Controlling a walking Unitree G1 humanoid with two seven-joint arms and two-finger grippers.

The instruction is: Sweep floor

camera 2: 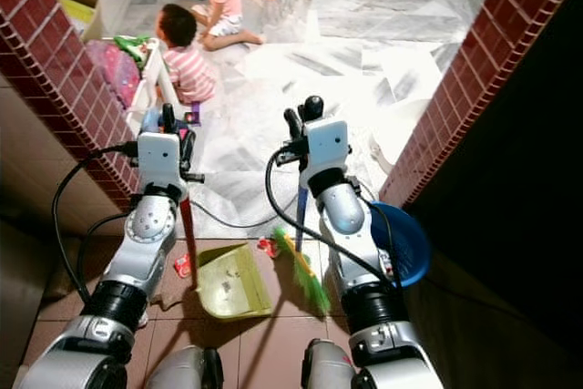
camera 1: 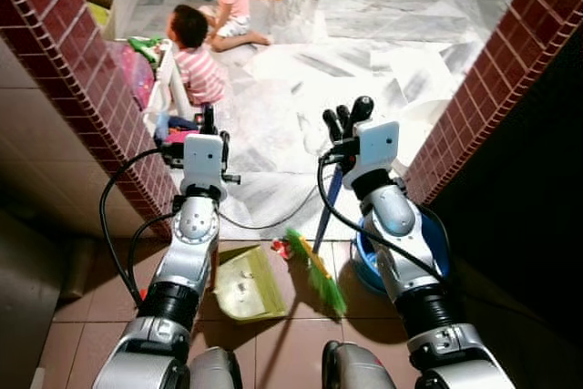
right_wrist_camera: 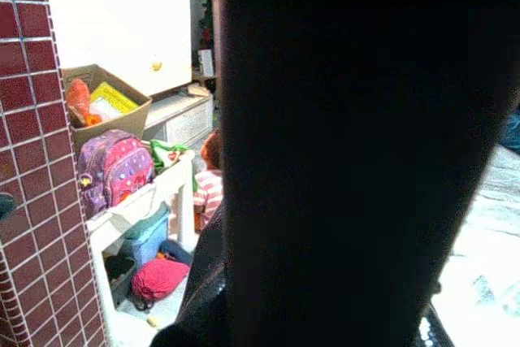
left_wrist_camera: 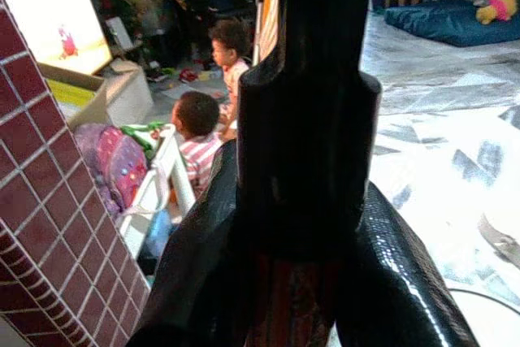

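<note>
Left end effector [camera 2: 173, 125]: it was held up on the left, and its black fingers were closed around the red handle [camera 2: 188, 225] of the dustpan.
Right end effector [camera 1: 346, 120]: it was held up on the right, and its fingers were closed around the top of the broom's blue stick [camera 1: 328, 202].
Dustpan [camera 1: 244, 284]: it was green and sat flat on the brown tiles, near the robot, between the two arms.
Broom [camera 1: 321, 275]: its green bristles touched the floor just right of the dustpan, and the stick leaned up to the right end effector.
Scraps [camera 1: 279, 247]: some small red bits lay on the floor by the far end of the bristles.
Bucket [camera 2: 401, 241]: it was blue and stood near the right arm, partly hidden behind it.
Floor [camera 1: 364, 43]: it was brown tile near the robot and pale marble farther off.
Walls [camera 1: 64, 52]: red brick edges stood on the left and the right like a doorway.
People [camera 1: 196, 56]: two children sat on the marble floor far to the left, beside a white shelf [right_wrist_camera: 130, 209] with a pink bag [right_wrist_camera: 112, 168].
</note>
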